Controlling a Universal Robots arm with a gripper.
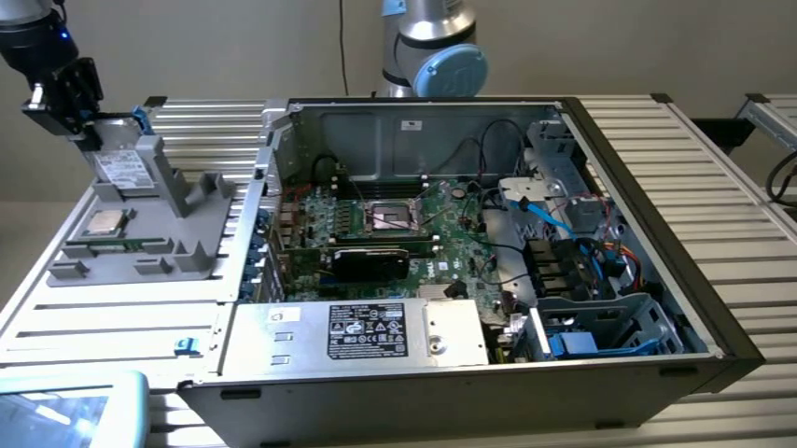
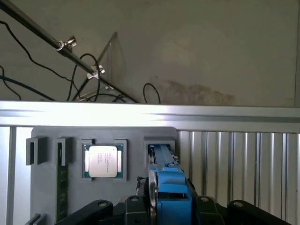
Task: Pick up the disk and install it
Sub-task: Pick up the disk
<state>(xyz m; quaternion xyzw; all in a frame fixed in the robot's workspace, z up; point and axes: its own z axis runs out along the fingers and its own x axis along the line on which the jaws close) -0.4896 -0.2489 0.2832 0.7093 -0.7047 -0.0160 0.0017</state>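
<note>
Though cropped at the picture's edge in the wrist view, reads as clenched: can follow the end effector (image 2: 168, 212) by its black fingers (image 2: 135, 207), pressed against both flanks of the disk (image 2: 168, 187) and grasping it by the blue carrier. Seen edge-on there, so no reading the label; just a silver rim beside blue plastic, reaching with its far end into a slot of the grey fixture (image 2: 47, 180). Cannot tell whether seated in that slot or lifted slightly clear of it. Next slot along, face up, find the CPU chip (image 2: 103, 161), and beyond that a green memory stick (image 2: 62, 187), cut off by the frame. From the exterior view, get the disk's broad side instead: standing upright in the fixture with its white label showing, at the exterior view's left, upper end covered by the dark end effector. Hard to separate the fingers from the black body there. Also get the wider setting: fixture resting on the slatted surface (image 1: 697, 159), just beside the open computer case (image 1: 373, 126), with motherboard and cables exposed inside. Arm above the end effector cut off at the frame's corner.
</note>
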